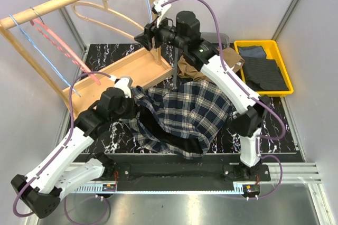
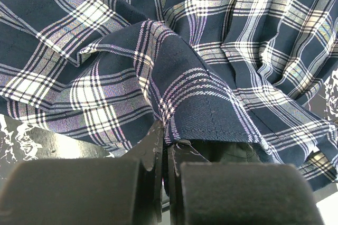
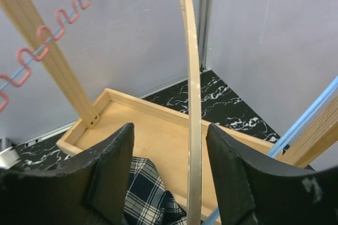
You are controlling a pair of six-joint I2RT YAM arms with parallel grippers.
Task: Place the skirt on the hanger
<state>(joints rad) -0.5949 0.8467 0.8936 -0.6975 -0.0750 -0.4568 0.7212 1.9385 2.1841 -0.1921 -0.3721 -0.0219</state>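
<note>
Left wrist view: the left gripper (image 2: 165, 141) is clenching tight on a hem fold of the plaid skirt (image 2: 105, 77), which is lying bunched across the black marbled table (image 1: 103, 53). Just behind that plaid, a brown garment (image 1: 191, 67) is sitting crumpled on the table, partly under the right arm and beside a yellow bin (image 1: 259, 41); neither gripper is touching it. Farther back, at the rack, the right gripper (image 3: 169, 130) is standing released, its jaws straddling the thin limb of the wooden hanger (image 3: 191, 103) without pinching it. The hanger (image 3: 309, 114) is dangling between those fingers, well apart from the skirt.
</note>
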